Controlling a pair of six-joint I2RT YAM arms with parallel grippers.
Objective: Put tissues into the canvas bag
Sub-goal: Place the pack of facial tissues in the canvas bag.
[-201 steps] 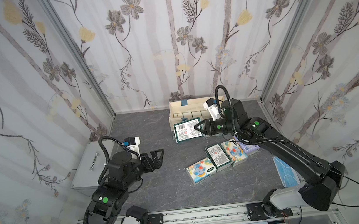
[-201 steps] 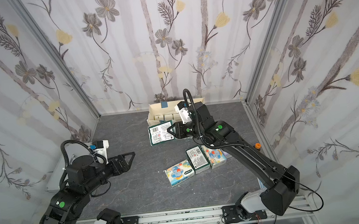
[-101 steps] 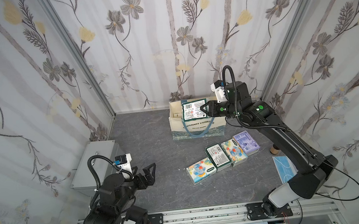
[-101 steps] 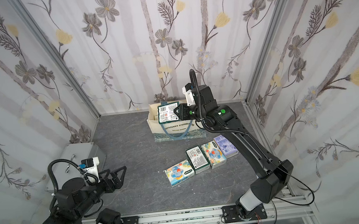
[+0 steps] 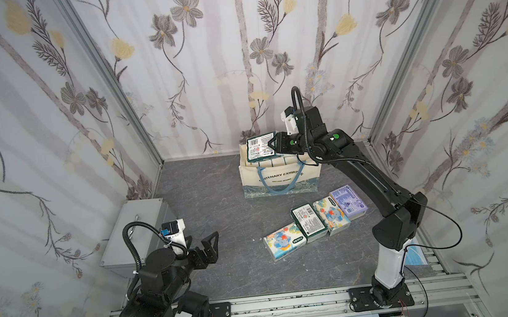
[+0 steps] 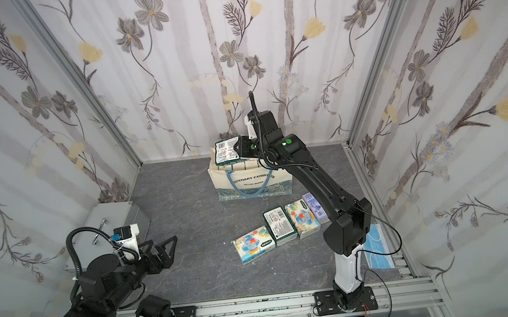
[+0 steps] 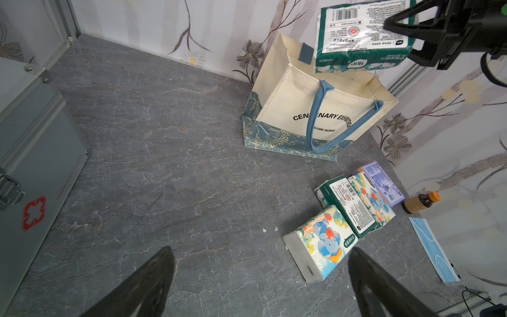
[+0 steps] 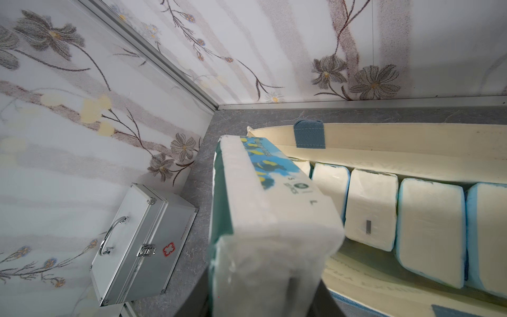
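Observation:
The cream canvas bag [image 5: 280, 175] [image 6: 248, 182] [image 7: 301, 109] stands open at the back of the table. My right gripper [image 5: 273, 144] [image 6: 238, 148] [image 8: 263, 296] is shut on a dark green tissue pack [image 5: 259, 147] [image 6: 226, 151] [image 7: 362, 35] [image 8: 269, 219], holding it just above the bag's left end. Several white packs [image 8: 370, 208] stand in a row inside the bag. Several more tissues [image 5: 307, 222] [image 6: 279, 227] [image 7: 354, 208] lie side by side in front of the bag. My left gripper [image 5: 211, 241] [image 6: 163, 244] [image 7: 260, 251] hovers open and empty at the front left.
A silver metal case [image 5: 135, 233] [image 6: 114, 219] [image 7: 33, 164] [image 8: 142, 247] sits by the left wall. A flat blue mask packet [image 5: 414, 255] [image 6: 378, 249] [image 7: 433, 249] lies at the front right. A small brown bottle [image 7: 421, 203] stands near the right wall.
My right gripper has carried the green pack from in front of the bag up and back to above its opening. The left arm has drawn back toward the front rail.

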